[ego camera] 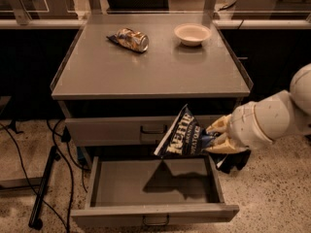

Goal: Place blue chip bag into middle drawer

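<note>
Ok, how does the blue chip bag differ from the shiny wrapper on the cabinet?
The blue chip bag is dark navy and larger; the wrapper is gold-brown and smaller. The bag hangs tilted in the gripper over the open middle drawer; the wrapper lies on the cabinet top. Both are crumpled.

Gripper (217,136) closed, low at right
</note>
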Robot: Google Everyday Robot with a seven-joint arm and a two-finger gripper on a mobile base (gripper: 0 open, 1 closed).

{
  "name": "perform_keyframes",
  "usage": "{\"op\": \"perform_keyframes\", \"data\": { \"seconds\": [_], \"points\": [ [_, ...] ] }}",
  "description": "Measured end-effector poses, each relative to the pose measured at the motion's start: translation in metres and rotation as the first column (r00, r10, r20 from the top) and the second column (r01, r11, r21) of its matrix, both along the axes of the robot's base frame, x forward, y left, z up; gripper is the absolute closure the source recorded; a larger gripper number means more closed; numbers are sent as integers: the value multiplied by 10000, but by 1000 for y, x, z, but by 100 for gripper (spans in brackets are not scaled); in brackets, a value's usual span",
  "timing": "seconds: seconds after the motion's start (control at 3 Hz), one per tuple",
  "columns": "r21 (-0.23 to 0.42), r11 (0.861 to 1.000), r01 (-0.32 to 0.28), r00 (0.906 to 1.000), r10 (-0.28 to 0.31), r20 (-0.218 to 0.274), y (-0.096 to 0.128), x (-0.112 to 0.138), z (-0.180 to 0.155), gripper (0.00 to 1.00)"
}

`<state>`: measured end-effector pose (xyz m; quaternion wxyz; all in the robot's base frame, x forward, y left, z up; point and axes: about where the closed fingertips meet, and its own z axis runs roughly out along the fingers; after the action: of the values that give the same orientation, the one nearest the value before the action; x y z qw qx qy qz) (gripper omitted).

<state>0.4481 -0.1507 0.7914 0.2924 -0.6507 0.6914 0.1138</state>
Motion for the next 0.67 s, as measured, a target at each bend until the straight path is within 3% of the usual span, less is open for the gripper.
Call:
{"op": "perform_keyframes", "data": {
  "seconds": [0.33,0.67],
  "points": [
    [254,9997,-41,10000,41,-24,0,0,-51,100],
    [412,9991,-82,9989,101,-466,-1,4,-119,100]
  ]
}}
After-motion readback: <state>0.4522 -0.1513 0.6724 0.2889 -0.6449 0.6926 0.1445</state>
